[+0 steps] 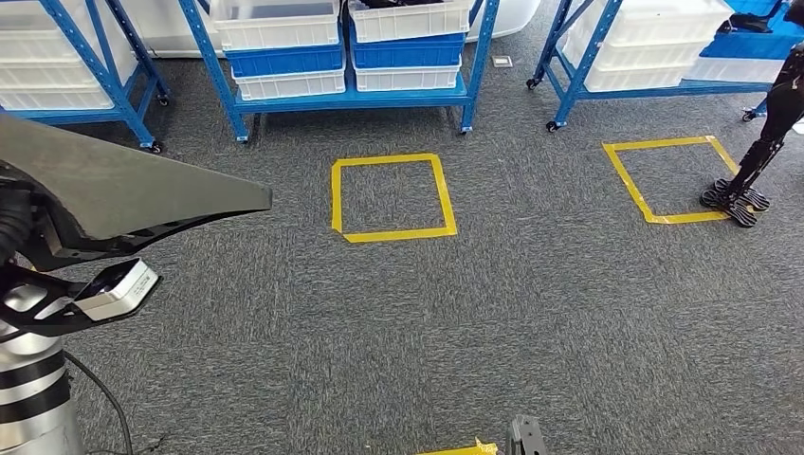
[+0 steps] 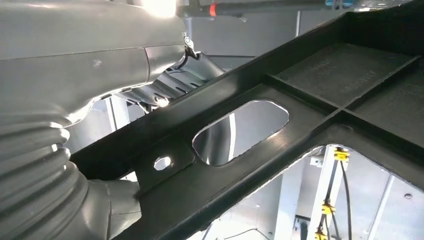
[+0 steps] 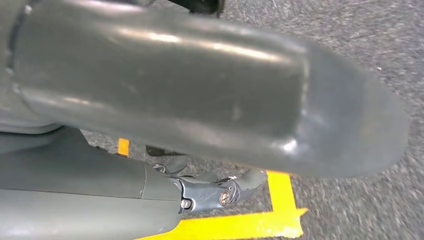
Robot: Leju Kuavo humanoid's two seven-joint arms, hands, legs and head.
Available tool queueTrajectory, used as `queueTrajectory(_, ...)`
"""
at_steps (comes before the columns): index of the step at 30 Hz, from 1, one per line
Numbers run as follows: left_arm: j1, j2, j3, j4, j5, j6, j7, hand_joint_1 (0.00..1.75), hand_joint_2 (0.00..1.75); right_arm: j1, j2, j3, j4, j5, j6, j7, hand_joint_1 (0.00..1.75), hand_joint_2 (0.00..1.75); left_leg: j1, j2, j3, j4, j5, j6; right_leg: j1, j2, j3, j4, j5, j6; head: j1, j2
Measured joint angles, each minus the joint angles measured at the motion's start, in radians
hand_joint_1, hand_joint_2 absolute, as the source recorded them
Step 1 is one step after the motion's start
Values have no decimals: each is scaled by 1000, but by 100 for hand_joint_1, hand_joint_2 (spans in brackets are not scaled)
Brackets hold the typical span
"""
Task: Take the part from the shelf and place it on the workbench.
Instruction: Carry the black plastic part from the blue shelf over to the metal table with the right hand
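The robot's left hand [image 2: 75,165] holds a large flat dark part [image 1: 114,185] up at the left of the head view; the left wrist view shows the part's ribbed black underside, with an oval cut-out and a small hole, lying against the grey hand, though the grip of the fingers cannot be made out. The right hand [image 3: 200,120] hangs over the carpet [image 1: 474,313]; its thick grey thumb and a darker finger are seen with nothing between them, so it appears to hold nothing, but how far it is open cannot be told. The part is judged already off the shelf, and carrying it to the workbench and setting it down remain. Counted: one part, three blue shelf units [image 1: 351,95] with white and blue bins, two full yellow tape squares [image 1: 391,197] and a tape corner near the lower edge.
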Motion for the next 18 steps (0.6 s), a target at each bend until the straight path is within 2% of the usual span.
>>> queueTrajectory(1, -1, 0, 0, 0, 0, 0, 0, 175, 175, -2, -1, 0, 0, -1, 0, 0, 0, 0, 0, 1, -1, -3, 10, -6, 4, 0, 28, -45, -9, -8, 0, 0)
queueTrajectory(2, -3, 0, 0, 1, -1, 0, 0, 175, 175, -4, -1, 0, 0, -1, 0, -1, 0, 0, 1, 3, -1, -8, 21, -12, 8, 1, 37, -66, -11, -14, -1, 0)
queueTrajectory(3, -4, 0, -1, 1, -1, 0, 0, 175, 175, -3, -1, 0, 0, -2, 0, -1, 0, 0, 2, 4, -1, -14, 31, -20, 6, 1, 28, -67, -2, -20, -1, 0)
queueTrajectory(4, -5, 0, -1, 2, -1, 0, 0, 175, 175, -3, -1, 0, 0, -2, 1, -1, 0, 0, 4, 3, -4, -15, 28, -25, 3, 0, 23, -71, 10, -29, -1, 0)
queueTrajectory(5, -6, 0, -1, 3, 0, 0, 0, 175, 175, -2, -1, 0, 0, -3, 1, -1, 0, 0, 5, 2, -11, -1, 3, -30, -1, -1, 17, -73, 22, -40, -3, 0)
queueTrajectory(6, -7, 0, 0, 4, 0, 0, 0, 175, 175, -2, 0, 0, -1, -4, 1, 0, 0, 0, 5, 1, -21, 30, -39, -34, -6, -3, 9, -77, 36, -49, -5, 0)
queueTrajectory(8, -8, 0, 0, 7, 0, 0, 0, 175, 175, -2, 2, 0, -1, -4, 2, 0, 0, 0, 7, 0, -47, 152, -142, -40, -5, -5, -16, -75, 60, -61, -9, 0)
queueTrajectory(9, -7, 0, 0, 9, -1, 0, 0, 175, 175, -1, 2, 0, -1, -4, 2, 0, 0, 0, 7, -1, -55, 214, -169, -44, -4, -5, -30, -74, 70, -62, -10, 0)
queueTrajectory(10, -7, 0, 0, 11, -1, 0, 0, 175, 175, -1, 3, 0, -1, -4, 3, 1, 0, 0, 8, -1, -54, 257, -173, -47, -3, -5, -44, -72, 80, -60, -10, 0)
queueTrajectory(11, -6, 0, 0, 12, -2, 0, 0, 175, 175, 0, 3, 0, -1, -4, 3, 1, 0, 0, 10, -1, -37, 267, -156, -50, -4, -5, -57, -69, 88, -58, -10, 0)
queueTrajectory(12, -6, 0, 0, 13, -2, 0, 0, 175, 175, 0, 3, 0, -1, -4, 3, 2, 0, 0, 12, 0, -3, 240, -131, -52, -5, -5, -70, -64, 94, -54, -10, 0)
queueTrajectory(13, -7, 0, 0, 14, -2, 0, 0, 175, 175, 0, 3, 0, -1, -3, 3, 2, 0, 0, 15, -1, 46, 184, -114, -54, -6, -5, -81, -57, 98, -50, -10, 0)
queueTrajectory(15, -10, 0, 0, 14, -2, 0, 0, 175, 175, -1, 4, 0, -1, -3, 3, 2, 0, 0, 15, -3, 135, 62, -120, -53, -3, -5, -103, -39, 104, -43, -10, 0)
queueTrajectory(16, -11, 0, -1, 14, -3, 0, 0, 175, 175, -2, 4, 0, -1, -3, 3, 2, 0, 0, 13, -4, 157, 24, -134, -49, -1, -4, -112, -33, 107, -37, -9, 0)
queueTrajectory(18, -11, 0, 0, 14, -6, 0, 0, 175, 175, -1, 4, 0, -1, -3, 4, 2, 0, 0, 8, -6, 155, 1, -139, -33, 1, -4, -125, -30, 119, -20, -8, 0)
